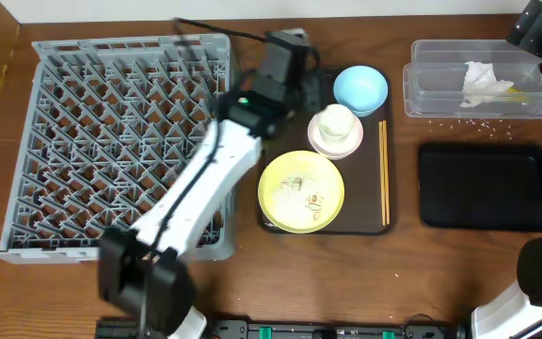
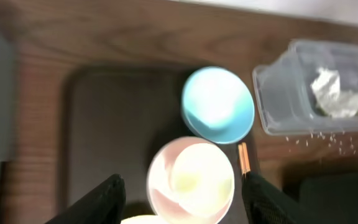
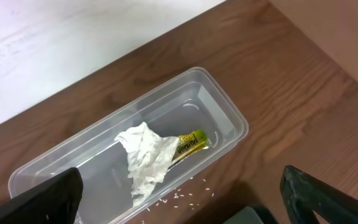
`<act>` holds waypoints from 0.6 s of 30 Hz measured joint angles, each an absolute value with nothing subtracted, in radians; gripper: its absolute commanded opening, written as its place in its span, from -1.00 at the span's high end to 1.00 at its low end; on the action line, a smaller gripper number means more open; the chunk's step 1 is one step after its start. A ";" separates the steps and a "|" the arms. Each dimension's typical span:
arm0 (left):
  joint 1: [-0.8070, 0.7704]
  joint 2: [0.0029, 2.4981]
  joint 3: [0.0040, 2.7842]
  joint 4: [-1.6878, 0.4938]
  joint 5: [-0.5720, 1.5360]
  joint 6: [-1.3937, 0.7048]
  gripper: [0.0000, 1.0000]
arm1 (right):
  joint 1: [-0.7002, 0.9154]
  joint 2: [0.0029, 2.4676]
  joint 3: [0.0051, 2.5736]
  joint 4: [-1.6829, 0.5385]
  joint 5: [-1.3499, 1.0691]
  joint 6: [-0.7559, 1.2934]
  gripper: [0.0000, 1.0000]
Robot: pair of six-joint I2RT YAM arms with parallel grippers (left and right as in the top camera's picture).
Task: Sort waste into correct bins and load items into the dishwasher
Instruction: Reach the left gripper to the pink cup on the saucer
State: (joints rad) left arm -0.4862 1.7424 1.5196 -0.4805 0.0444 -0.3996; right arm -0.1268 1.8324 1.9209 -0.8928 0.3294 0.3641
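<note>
Nearest the robot, the left arm (image 1: 196,198) crosses the right side of the grey dish rack (image 1: 92,141), hiding those pegs and the left edge of the brown serving tray (image 1: 365,212).

On the tray's near end sits the pale yellow plate (image 1: 300,191), with the food scraps (image 1: 301,190) on it. The left wrist view cuts the plate to a sliver.

Next out, the white bowl (image 1: 337,139) holds the small cup (image 1: 335,121). The left end effector (image 2: 182,178) hangs well above it and to its left, fingers (image 2: 101,202) part open. That view is blurred.

The chopsticks (image 1: 383,174) lie along the tray's right edge. The blue bowl (image 1: 359,88) stands at the far end, just beside the white bowl.

To the right on the table (image 1: 403,273), the black tray (image 1: 489,185) lies near. Beyond it the clear tub (image 1: 422,75) holds the napkin (image 1: 483,83), which partly covers the wrapper (image 3: 191,144). Loose grains (image 3: 179,198) dot the table beside the tub.

The right end effector (image 3: 180,169) hovers above the tub, fingers wide apart, gripping nothing.
</note>
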 measured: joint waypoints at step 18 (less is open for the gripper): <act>-0.727 1.870 1.514 -0.410 0.091 -0.041 -0.25 | -0.127 1.833 1.921 -0.893 0.329 0.364 -0.99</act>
